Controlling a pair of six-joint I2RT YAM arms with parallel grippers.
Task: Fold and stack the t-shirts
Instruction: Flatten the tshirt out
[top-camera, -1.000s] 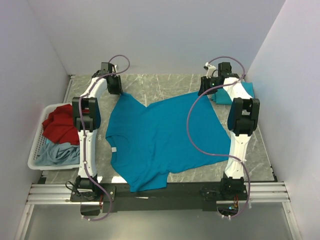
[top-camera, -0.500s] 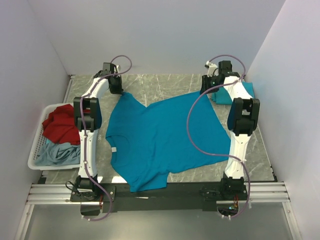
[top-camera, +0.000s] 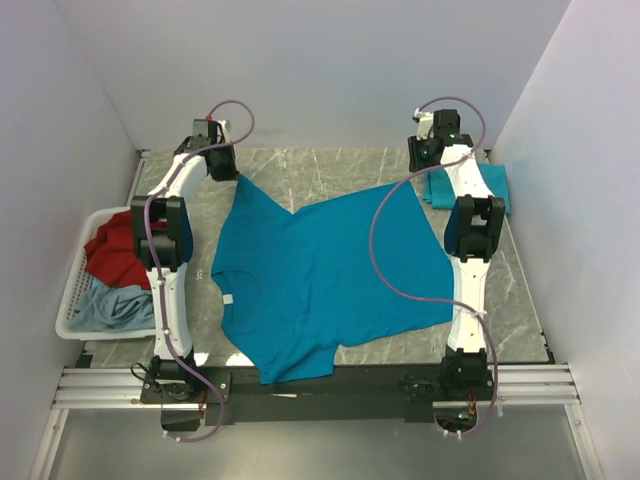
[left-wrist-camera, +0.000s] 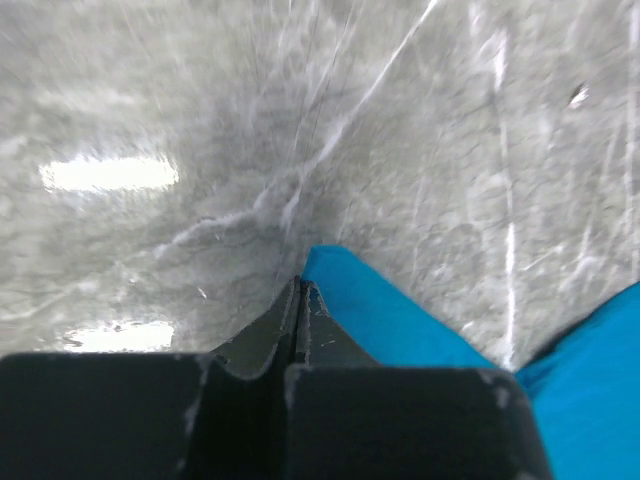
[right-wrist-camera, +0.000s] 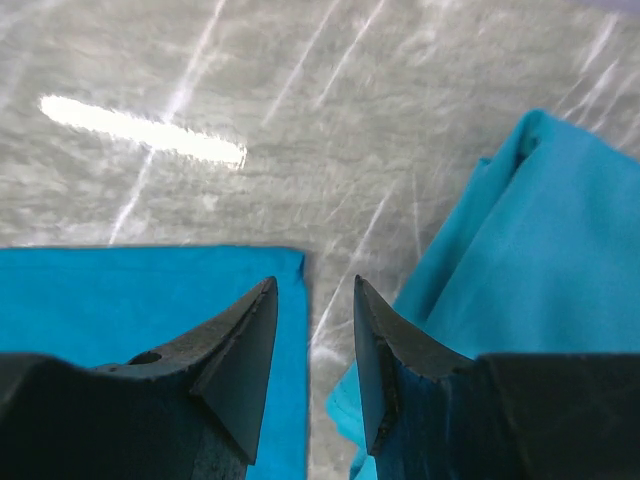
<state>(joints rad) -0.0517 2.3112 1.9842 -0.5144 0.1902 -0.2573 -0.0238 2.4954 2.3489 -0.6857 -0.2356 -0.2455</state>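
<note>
Teal t-shirt (top-camera: 320, 280): spread flat on the tabletop (top-camera: 330, 170), with its two far corners at the two hands. Left hand (left-wrist-camera: 300, 290): parted a second ago, now clenched on the far-left corner, cloth showing just ahead and right of its tips. Right hand (right-wrist-camera: 312, 300): has reached farther out; jaws half apart, grasping nothing, the other far corner below and left of it, a folded teal shirt (right-wrist-camera: 520, 250) to its right. Judgement: one corner secured, second pinch still needed before folding. Basket (top-camera: 75, 290), left of the left hand: red shirt (top-camera: 115, 250), grey-blue shirt (top-camera: 110, 305).
</note>
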